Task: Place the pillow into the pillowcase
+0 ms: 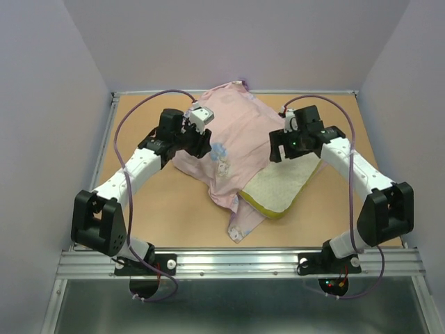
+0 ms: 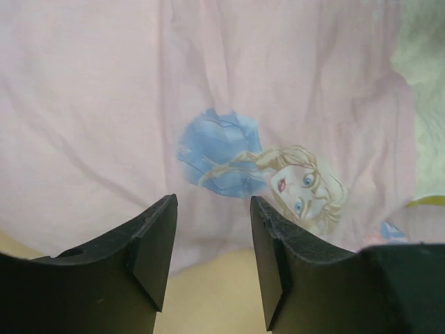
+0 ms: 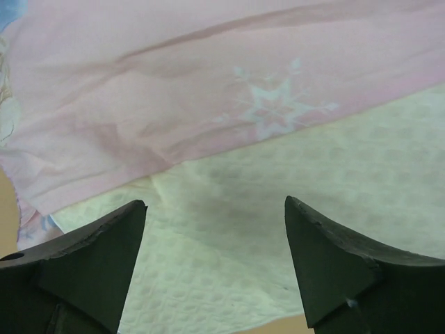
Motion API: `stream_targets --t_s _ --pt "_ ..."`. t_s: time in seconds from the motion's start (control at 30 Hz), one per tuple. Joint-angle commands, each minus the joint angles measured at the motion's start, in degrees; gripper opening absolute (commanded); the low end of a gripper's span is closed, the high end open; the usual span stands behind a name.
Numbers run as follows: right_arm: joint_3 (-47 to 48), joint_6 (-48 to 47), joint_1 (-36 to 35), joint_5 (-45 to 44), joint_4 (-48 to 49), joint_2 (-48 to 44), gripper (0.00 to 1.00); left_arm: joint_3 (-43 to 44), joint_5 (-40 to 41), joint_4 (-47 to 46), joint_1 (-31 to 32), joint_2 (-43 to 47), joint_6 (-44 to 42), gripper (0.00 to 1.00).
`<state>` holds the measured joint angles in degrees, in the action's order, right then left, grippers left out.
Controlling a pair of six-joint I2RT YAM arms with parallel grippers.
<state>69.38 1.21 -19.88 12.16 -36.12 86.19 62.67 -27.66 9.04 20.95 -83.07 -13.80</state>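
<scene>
top external view: the tan worktop [image 1: 160, 209] carries everything. the pillowcase [image 1: 233, 132] is sprawled pink side up across the middle of it, rumpled, reaching toward the far edge. the pillow [image 1: 285, 184] looks mostly tucked under or inside that fabric. only its near right corner pokes out, dotted cream face up, with the yellow band along the near edge. so i'd call it partly in, with the mouth of the case probably facing near right, which would explain why that corner is the bit showing. a purplish flap [image 1: 240, 223] of the case trails toward the near edge.

left fingers [image 2: 156, 243] sit over the left edge of the case, by the princess print [image 2: 278, 174]. they're spread apart with nothing pinched, so the fabric lies below them, not in them. right fingers [image 3: 334, 257] hang wide apart right where the pink hem crosses the pillow, near a snowflake print [image 3: 274, 104], and they're gripping nothing either. my guess is they're placed on opposite sides so each can grab the hem and tug it further over the pillow.
</scene>
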Motion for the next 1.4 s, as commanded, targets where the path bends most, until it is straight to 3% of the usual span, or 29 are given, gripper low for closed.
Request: stream_targets --t_s 0.0,0.13,0.27,0.37,0.47,0.57,0.67,0.87,0.93,1.0,1.23,1.37 --pt "5.9 -3.3 2.4 1.3 -13.7 -0.8 0.86 0.9 16.7 -2.8 3.8 -1.4 -5.4 0.62" --pt "-0.7 -6.5 2.6 -2.6 -16.5 2.3 0.83 6.6 22.2 -1.8 6.1 -9.5 -7.3 0.61" --pt "-4.1 -9.4 3.8 -0.8 -13.8 10.3 0.79 10.6 22.3 4.3 6.1 -17.8 -2.2 0.48" --pt "0.7 -8.9 4.4 0.9 -8.1 16.4 0.77 7.3 21.2 4.1 6.0 -17.6 0.3 0.47" --pt "12.4 -7.2 4.4 2.0 -5.0 24.1 0.77 6.0 19.8 3.1 5.0 -15.8 3.5 0.47" --pt "25.4 -4.8 4.5 4.4 -5.3 29.5 0.76 10.0 19.7 3.0 2.8 -16.3 4.8 0.50" --pt "28.3 -3.1 4.5 8.9 -5.6 29.9 0.77 17.1 20.9 5.5 0.1 -18.7 4.2 0.53" --pt "18.5 2.6 8.4 15.1 -5.6 18.4 1.00 21.4 17.4 7.7 -1.9 -15.5 3.5 0.60" --pt "13.5 6.2 11.3 18.5 -5.7 14.0 1.00 19.3 16.6 8.1 -1.0 -13.5 4.0 0.62" --pt "8.4 9.0 13.1 20.1 -5.6 11.7 1.00 17.5 17.5 9.4 1.1 -11.3 4.3 0.77" --pt "0.0 12.0 13.2 19.4 -4.3 11.8 1.00 6.6 25.0 9.1 6.5 -8.1 7.7 0.79" --pt "-2.3 13.4 13.3 20.1 -0.9 14.6 1.00 5.8 29.4 8.4 6.7 -9.4 6.9 0.79"
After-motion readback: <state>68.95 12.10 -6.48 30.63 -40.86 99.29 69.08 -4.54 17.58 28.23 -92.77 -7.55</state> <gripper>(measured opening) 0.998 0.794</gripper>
